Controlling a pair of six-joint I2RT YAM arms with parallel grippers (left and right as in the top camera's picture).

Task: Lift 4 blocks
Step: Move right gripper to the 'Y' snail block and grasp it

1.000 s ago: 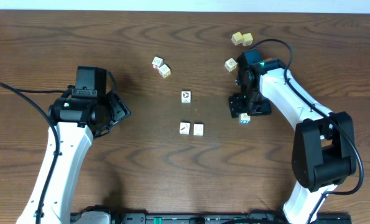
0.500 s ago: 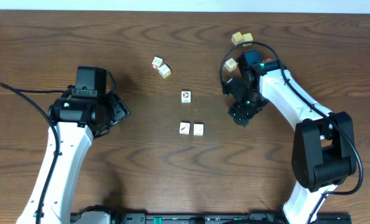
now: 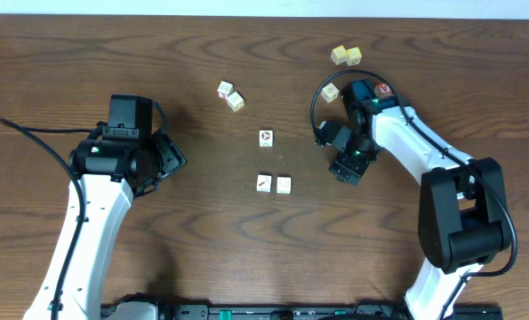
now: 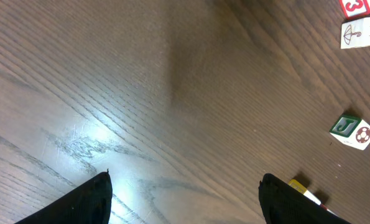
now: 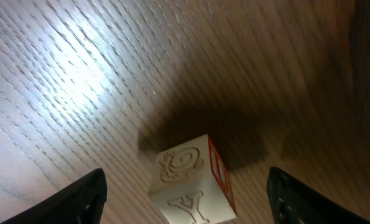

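Three whitish blocks lie mid-table in the overhead view: one with a dark ring (image 3: 266,138), one with a red slash (image 3: 264,182) and a plain one (image 3: 284,185). My right gripper (image 3: 346,169) hangs right of them and covers the spot beneath it. The right wrist view shows a whitish block (image 5: 188,186) with an embossed spiral, a Y and a red-edged side. It stands on the table between the open fingers of the right gripper (image 5: 186,179), clear of both. My left gripper (image 3: 171,158) is open over bare wood at the left, with nothing between its fingers (image 4: 185,186).
Yellowish cubes (image 3: 339,55) (image 3: 330,92) and a red-bordered cube (image 3: 384,89) sit at the back right by the right arm. Two more cubes (image 3: 230,95) lie at the back centre. The left wrist view shows a J cube (image 4: 352,132) and an umbrella cube (image 4: 362,34).
The right gripper has swung down and turned over the teal-marked block, which the overhead view no longer shows. The left arm has not moved.
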